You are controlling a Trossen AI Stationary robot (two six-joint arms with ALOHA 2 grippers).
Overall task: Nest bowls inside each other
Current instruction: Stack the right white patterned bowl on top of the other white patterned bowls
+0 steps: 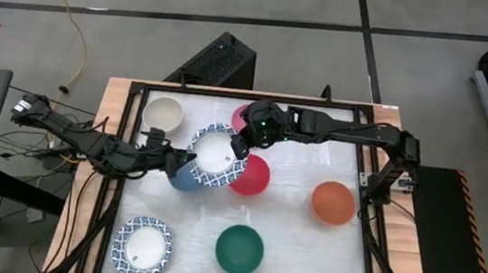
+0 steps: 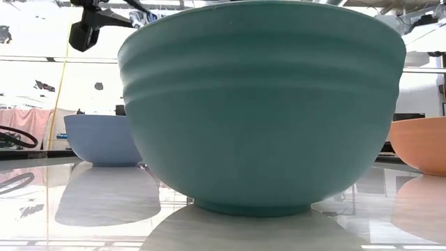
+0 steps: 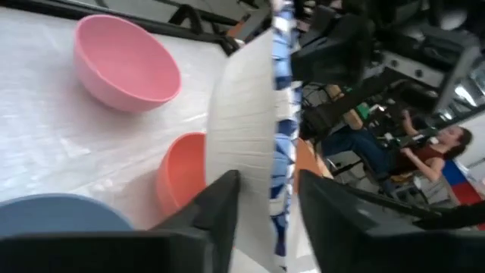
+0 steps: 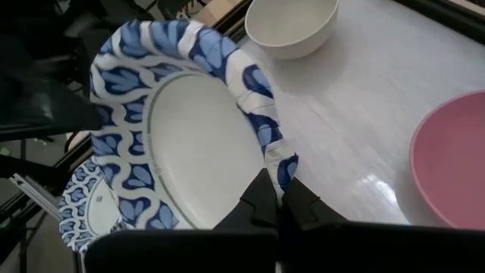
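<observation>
A white bowl with a blue-patterned rim [image 1: 217,155] hangs tilted over the blue bowl [image 1: 183,179] and the red bowl [image 1: 253,177] in the table's middle. My right gripper [image 1: 243,143] is shut on its rim from the far right. My left gripper [image 1: 176,160] comes from the left and has the rim's opposite side between its fingers. On the table stand a cream bowl [image 1: 163,114], a pink bowl [image 1: 241,113], an orange bowl [image 1: 333,202], a green bowl [image 1: 239,250] and a second patterned bowl [image 1: 143,246]. My left gripper has the patterned bowl's rim [image 3: 282,152] between its fingers, one finger [image 3: 220,208] on the white outer wall, the other [image 3: 326,216] on the inner side. It comes nearly level from the table's left. The bowl is clear of the table. My right gripper pinches the rim's blue-patterned edge [image 4: 282,163] between its two fingertips, one inside, one outside. It slants down from the table's right and far side. The bowl hangs tilted, its inside toward that wrist.
The black frame [image 1: 230,94] runs around the white table top. The green bowl [image 2: 261,104] fills the low view, with the blue bowl [image 2: 101,139] and the orange bowl [image 2: 421,143] behind it. A person sits beyond the table [image 3: 424,148].
</observation>
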